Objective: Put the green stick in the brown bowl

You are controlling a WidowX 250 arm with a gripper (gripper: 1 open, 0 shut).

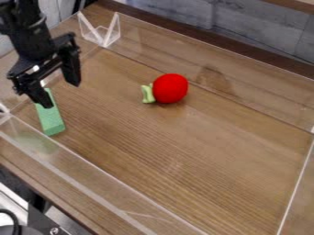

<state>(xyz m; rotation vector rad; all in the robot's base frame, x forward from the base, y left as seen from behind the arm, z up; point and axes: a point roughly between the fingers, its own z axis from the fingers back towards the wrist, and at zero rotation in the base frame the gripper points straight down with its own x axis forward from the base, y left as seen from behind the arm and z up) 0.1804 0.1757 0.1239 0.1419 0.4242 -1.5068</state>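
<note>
The red ball (171,88) sits on the wooden table (196,161) in the upper middle of the view, with a small light-green stub (147,94) at its left side. Below and to the right of the ball, a broad stretch of bare wood runs down to a pale line along the table's right side, giving wide room for moving. Above and right of the ball, the far edge of the table meets a grey wall (245,27). Room is tighter to the ball's left: the near-left edge slants down there, marked by another pale line, with dark cables (17,207) below and left of it. Up and left of the ball stands a thin white angular frame (103,35), near the black gripper (55,85).

The green stick (50,114) lies well to the left of the red ball and lower in the view, close to that slanting edge. It is a flat, narrow, light green block, longer than it is wide, its long side running roughly up and down the view. The gripper's fingers are spread apart, released, over and beside the stick's upper end; whether one touches it, I cannot tell.
</note>
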